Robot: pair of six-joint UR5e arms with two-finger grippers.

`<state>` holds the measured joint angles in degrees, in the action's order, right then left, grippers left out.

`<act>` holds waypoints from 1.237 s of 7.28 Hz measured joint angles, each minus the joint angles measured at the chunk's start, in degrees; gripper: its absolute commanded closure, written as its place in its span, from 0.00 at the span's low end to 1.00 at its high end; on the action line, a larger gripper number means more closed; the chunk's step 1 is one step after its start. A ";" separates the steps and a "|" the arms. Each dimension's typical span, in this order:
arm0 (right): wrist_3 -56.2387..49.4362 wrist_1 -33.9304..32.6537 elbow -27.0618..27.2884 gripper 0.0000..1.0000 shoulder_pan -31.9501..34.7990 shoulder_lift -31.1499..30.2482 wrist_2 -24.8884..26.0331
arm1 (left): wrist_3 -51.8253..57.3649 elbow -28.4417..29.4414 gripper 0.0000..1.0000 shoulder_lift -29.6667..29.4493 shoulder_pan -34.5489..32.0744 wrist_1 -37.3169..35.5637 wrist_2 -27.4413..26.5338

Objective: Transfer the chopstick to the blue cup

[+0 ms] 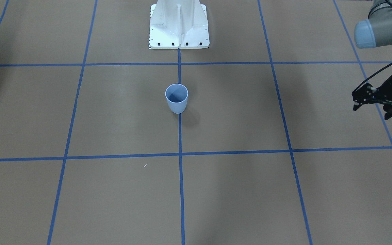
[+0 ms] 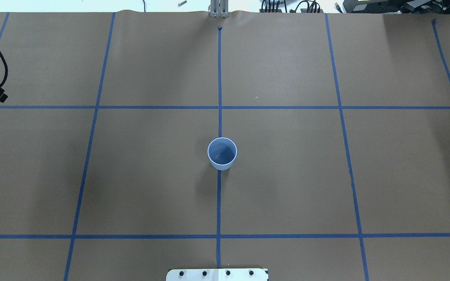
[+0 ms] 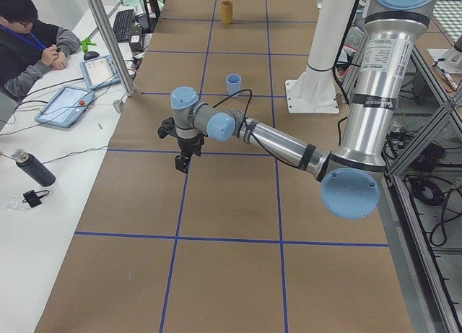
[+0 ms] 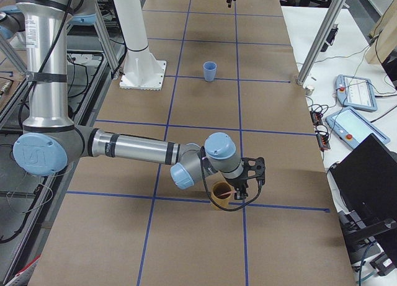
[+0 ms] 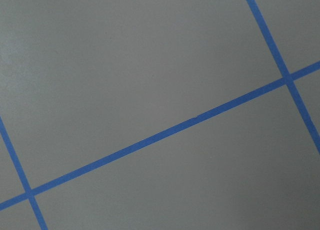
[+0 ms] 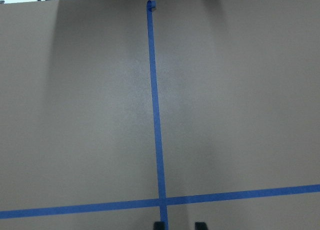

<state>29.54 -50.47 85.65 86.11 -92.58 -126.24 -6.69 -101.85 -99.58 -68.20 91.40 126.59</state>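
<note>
The blue cup (image 1: 176, 98) (image 2: 222, 153) stands upright and empty on the centre tape line, in front of the robot's base. The chopstick does not show clearly in any view. My left gripper (image 1: 371, 113) hovers above the table far off to the cup's side, its fingers apart and holding nothing. Over the table's other end my right gripper (image 6: 179, 225) is partly closed and empty. In the exterior right view it hangs just beside a tan cup (image 4: 221, 195), and I cannot make out what that cup holds.
The white robot pedestal (image 1: 179, 27) stands behind the blue cup. Blue tape lines grid the brown paper table. A seated person (image 3: 29, 37), tablets (image 3: 68, 104) and a dark bottle (image 3: 32, 168) are along one side bench.
</note>
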 measured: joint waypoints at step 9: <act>-5.41 -26.58 17.68 1.00 10.66 7.20 -10.87 | -0.29 -0.06 0.02 0.09 -2.16 -0.50 3.33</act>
<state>24.14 -77.05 103.34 96.77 -85.38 -137.11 -6.97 -101.91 -99.49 -70.36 90.91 129.91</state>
